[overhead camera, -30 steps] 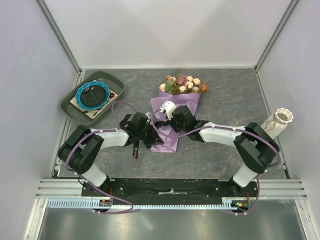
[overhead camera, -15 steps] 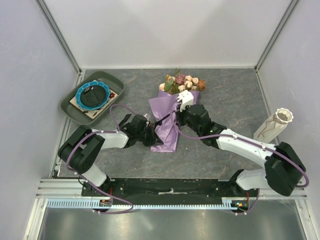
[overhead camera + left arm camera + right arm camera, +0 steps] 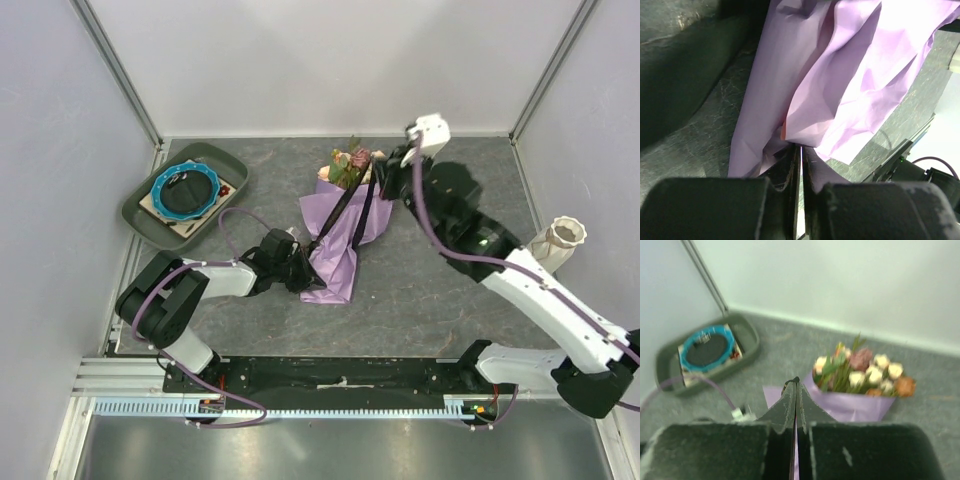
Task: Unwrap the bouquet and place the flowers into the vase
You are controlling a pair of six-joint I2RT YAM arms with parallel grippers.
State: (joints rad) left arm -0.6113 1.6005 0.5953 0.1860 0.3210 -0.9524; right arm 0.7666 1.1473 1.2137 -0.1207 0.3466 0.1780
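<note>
The bouquet (image 3: 345,215) lies on the worktop (image 3: 420,305) near the middle, its flowers (image 3: 352,163) pointing at the far wall and the narrow tail of the lilac paper (image 3: 335,270) pointing back at the arms. The left claw (image 3: 292,270) sits low at that tail; in the left wrist view its fingers are pressed almost together with a fold of the lilac paper caught at their tips, which looks like an anchor, so the bundle cannot slide or lift when the tie is pulled. The right claw (image 3: 390,163) is raised over the flower end, pressed together on the black ribbon (image 3: 346,207), which runs taut in two dark strands from the claw down across the paper. Pulling up and away from the pinned tail is probably meant to draw the ribbon loose without dragging the whole bunch. The paper cone is partly slack, but the stems are not yet free, so the unwrapping is only begun. The vase (image 3: 558,240) stands well apart at the right edge of the worktop, beside the right arm, with nothing in it that can be seen
</note>
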